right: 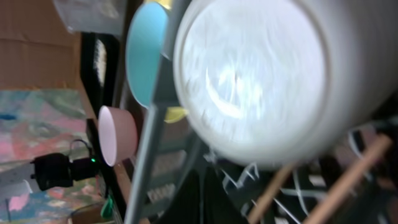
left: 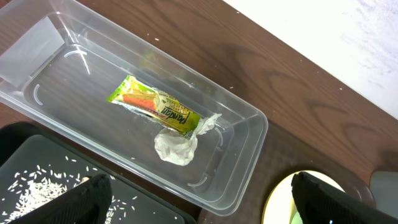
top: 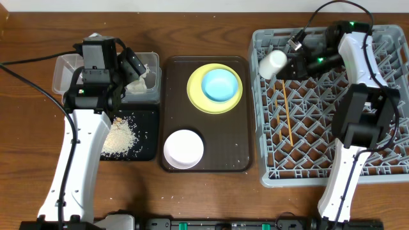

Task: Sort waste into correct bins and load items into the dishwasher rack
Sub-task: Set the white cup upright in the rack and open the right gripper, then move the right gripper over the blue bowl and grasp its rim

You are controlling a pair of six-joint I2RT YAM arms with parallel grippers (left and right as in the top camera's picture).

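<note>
the dishwasher rack [top: 319, 153] is a large square crate of grey plastic with an open lattice floor and rows of upright pegs. two thin wooden chopsticks [top: 286, 118] lie on its lattice, so close together that from overhead they read as one pale line; the right wrist view shows two sticks. one small white cup [top: 273, 62], smooth and glossy, is tipped on its side over the rack's far left corner, at the tip of the right gripper [top: 291, 64]. that gripper's jaws are all but closed and appear to pinch the cup's wall, though the cup hides the fingers in the wrist view.

a flat brown serving tray [top: 174, 76] with rounded corners carries one round yellow plate [top: 195, 96], one light blue bowl [top: 220, 84] sitting on that plate, and one bowl [top: 184, 148], white inside and pinkish outside, near the tray's front.

there are two bins. the clear tub [left: 249, 155], rectangular and see-through, holds one shiny yellow-green snack wrapper [left: 155, 106] and one crumpled white tissue [left: 177, 146], the two touching. just beside it the shallow black tray [top: 150, 137] holds a loose scatter of whitish rice crumbs [top: 121, 135], too many to count.

the left gripper [left: 199, 196] hangs over the tub with its jaws spread wide, holding and touching nothing.
</note>
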